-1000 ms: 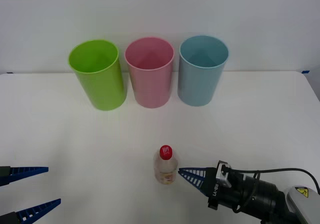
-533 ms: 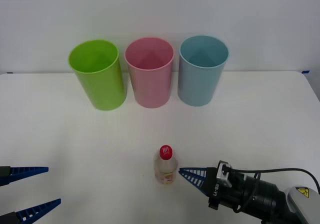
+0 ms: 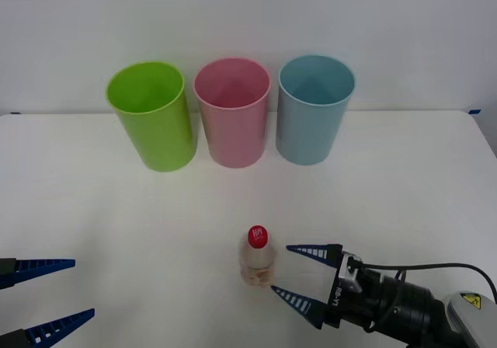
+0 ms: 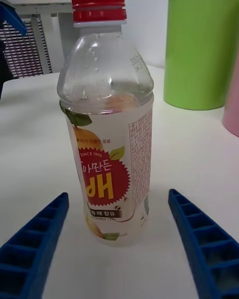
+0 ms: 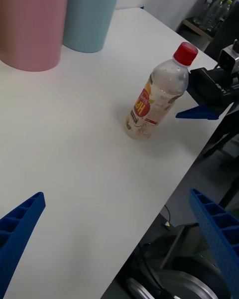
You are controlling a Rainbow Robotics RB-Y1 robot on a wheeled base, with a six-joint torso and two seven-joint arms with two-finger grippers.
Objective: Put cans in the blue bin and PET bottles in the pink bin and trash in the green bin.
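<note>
Since half a sec earlier, our right gripper (image 3: 303, 275) had spread its fingers wide and now faced the PET bottle (image 3: 257, 256), which stood upright near the table's (image 3: 404, 185) front edge, well apart from the bins. Both fingers were just short of the bottle w/o touching it. Our left gripper (image 3: 60, 290) waited, released, at the front-left corner. We judged the step to be the approach before the grasp; next we'd need to edge fwd, clamp the body, then carry it to the pink bin (image 3: 231, 113), between the green bin (image 3: 151, 116) and the blue bin (image 3: 314, 109).

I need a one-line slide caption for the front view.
Right gripper, jaws open, beside the upright PET bottle; green, pink and blue bins stand behind.
</note>
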